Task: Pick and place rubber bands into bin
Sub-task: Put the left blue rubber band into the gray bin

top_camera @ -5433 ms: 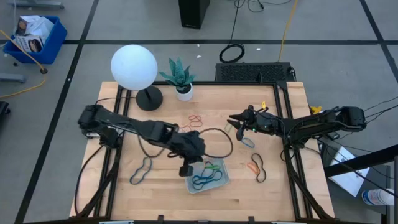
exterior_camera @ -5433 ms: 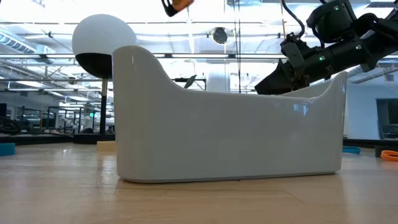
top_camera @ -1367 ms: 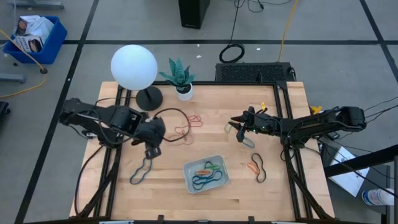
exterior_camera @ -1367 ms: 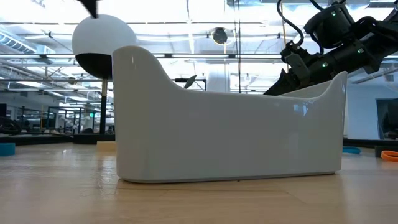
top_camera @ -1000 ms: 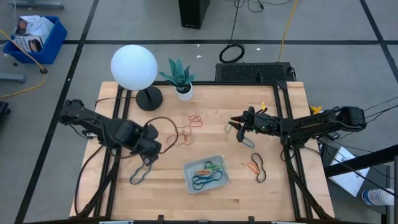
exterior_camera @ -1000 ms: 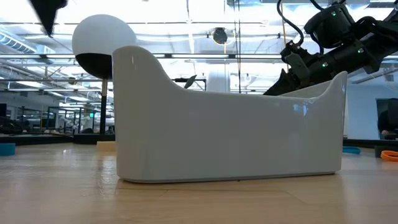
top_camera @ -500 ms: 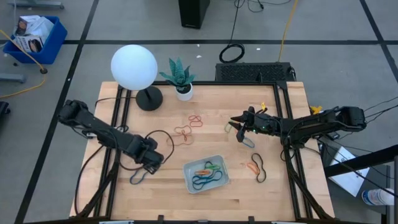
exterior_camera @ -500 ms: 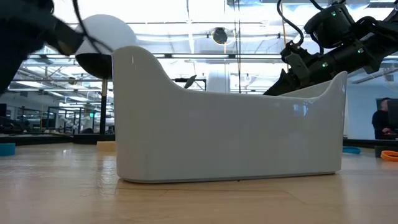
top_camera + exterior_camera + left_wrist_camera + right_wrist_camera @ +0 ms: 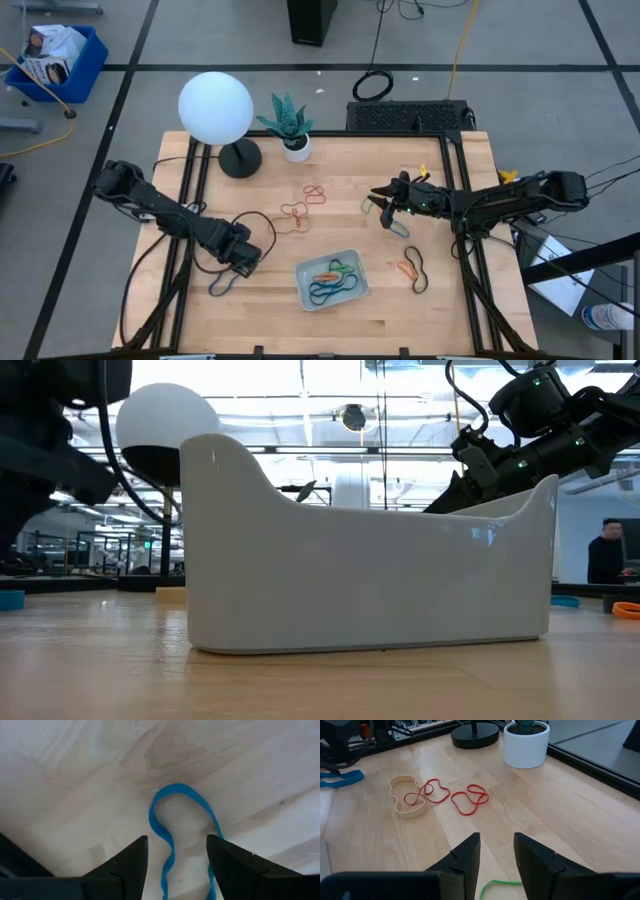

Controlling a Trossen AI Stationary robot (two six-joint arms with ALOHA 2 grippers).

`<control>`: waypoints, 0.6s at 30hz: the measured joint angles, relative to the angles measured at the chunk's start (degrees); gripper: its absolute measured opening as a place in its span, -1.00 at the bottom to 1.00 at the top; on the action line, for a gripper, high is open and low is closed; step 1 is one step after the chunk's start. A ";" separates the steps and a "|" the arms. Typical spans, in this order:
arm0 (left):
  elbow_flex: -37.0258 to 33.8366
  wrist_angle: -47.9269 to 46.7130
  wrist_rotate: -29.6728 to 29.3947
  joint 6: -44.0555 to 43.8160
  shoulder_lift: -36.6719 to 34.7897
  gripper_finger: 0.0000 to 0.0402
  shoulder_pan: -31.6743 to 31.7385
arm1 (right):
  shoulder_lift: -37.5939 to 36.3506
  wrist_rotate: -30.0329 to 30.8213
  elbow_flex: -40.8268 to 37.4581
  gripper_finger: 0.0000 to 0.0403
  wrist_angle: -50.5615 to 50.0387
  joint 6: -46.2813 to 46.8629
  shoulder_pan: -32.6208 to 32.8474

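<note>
Am lowering left gripper (image 9: 176,857), jaws wide, straddling blue rubber band (image 9: 172,827) near table's front-left edge; floppy loop risking slipping out.

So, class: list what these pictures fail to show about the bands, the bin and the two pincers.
- Low view: bin wall hides its contents and most of the table.
- Left wrist view: blue band cut off by the bottom edge, between the open left pincer fingers.
- Right wrist view: green band partly hidden by the right pincer.
</note>
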 joint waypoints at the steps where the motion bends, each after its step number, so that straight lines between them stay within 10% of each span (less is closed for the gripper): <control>1: -0.68 0.61 0.05 -0.17 0.00 0.04 0.13 | 0.00 0.00 0.00 -0.43 0.00 0.00 0.00; 18: -6.14 8.23 -0.07 1.13 -0.04 0.04 0.51 | 0.00 0.00 0.00 -0.43 0.27 0.00 0.00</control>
